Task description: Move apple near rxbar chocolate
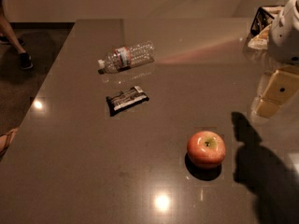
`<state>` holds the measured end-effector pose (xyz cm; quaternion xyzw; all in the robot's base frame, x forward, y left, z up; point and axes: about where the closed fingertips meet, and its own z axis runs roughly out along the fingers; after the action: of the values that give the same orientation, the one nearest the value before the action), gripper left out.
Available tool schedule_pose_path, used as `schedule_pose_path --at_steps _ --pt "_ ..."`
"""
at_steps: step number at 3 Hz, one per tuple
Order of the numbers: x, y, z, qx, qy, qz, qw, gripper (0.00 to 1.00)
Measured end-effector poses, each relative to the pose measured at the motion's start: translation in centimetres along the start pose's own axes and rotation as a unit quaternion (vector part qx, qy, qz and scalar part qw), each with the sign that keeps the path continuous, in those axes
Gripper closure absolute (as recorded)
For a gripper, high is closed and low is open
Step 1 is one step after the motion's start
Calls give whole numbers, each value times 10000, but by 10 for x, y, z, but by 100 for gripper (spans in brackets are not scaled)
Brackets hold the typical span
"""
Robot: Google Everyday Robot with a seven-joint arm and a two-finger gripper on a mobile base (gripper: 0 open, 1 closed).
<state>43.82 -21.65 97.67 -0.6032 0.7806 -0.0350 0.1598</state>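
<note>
The apple (206, 148), red-pink with a yellow-green patch round its stem, sits upright on the brown table (70, 171), right of centre towards the front. The rxbar chocolate (126, 99), a flat dark wrapper with white lettering, lies well to the apple's upper left. My gripper (287, 29) shows as a white body with open cream fingers at the top right edge, raised well behind and to the right of the apple, holding nothing that I can see. Its dark shadow (261, 171) falls on the table just right of the apple.
A clear plastic water bottle (127, 56) lies on its side behind the bar. Snack packets (260, 27) sit at the back right corner. A person's legs (11, 31) stand on the floor past the table's left edge.
</note>
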Motion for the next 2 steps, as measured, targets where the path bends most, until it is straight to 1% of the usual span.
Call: schedule_pose_path --at_steps 1,2 --pt "0 0 0 0 -2 -1 10000 0" --pt "-5 4 2 -111 -146 -43 9998 0"
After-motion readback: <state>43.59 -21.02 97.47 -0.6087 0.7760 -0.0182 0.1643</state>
